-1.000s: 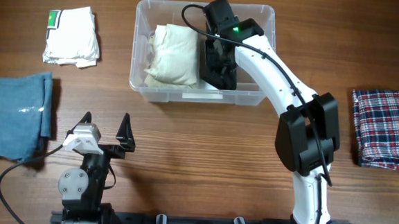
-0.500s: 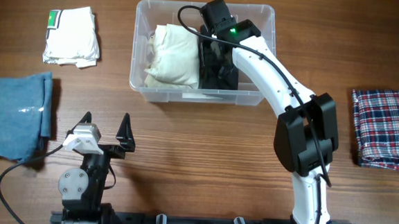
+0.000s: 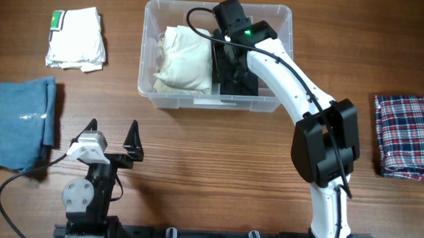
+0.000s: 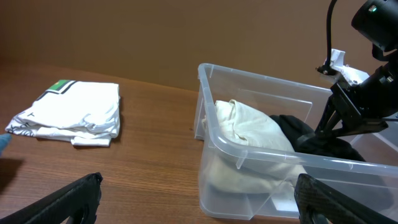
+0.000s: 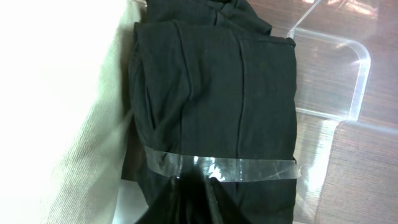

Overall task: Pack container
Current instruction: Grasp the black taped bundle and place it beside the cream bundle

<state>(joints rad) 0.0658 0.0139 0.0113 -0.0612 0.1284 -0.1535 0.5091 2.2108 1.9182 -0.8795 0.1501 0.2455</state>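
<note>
Clear container (image 3: 275,25) (image 4: 267,155) (image 5: 336,74) sits on the wooden table (image 3: 194,162) at about 12 o'clock in the overhead view, with its long sides running from 9 to 3 o'clock. Inside it, a folded cream garment (image 3: 182,58) (image 4: 249,127) (image 5: 56,124) fills the 9 o'clock half. A folded black garment (image 3: 247,84) (image 4: 298,130) (image 5: 211,93) lies touching it on its 3 o'clock side, and the bin's floor is bare toward the 3 o'clock wall. A strip of clear tape (image 5: 217,168) crosses the black garment. The right gripper (image 3: 230,57) (image 4: 348,118) (image 5: 186,199) reaches into the container directly over the black garment. Its dark fingers merge with the black cloth, but they are nearly closed; I cannot tell whether they touch the fabric. The left gripper (image 3: 112,131) (image 4: 199,205) is near 7 o'clock, well apart from the container, with its fingers spread wide and nothing between them. A folded white garment with a green tag (image 3: 75,38) (image 4: 71,115) lies at 10 o'clock, a folded blue towel (image 3: 18,122) at 9 o'clock, and a folded plaid cloth (image 3: 408,137) at 3 o'clock, all outside the container.
</note>
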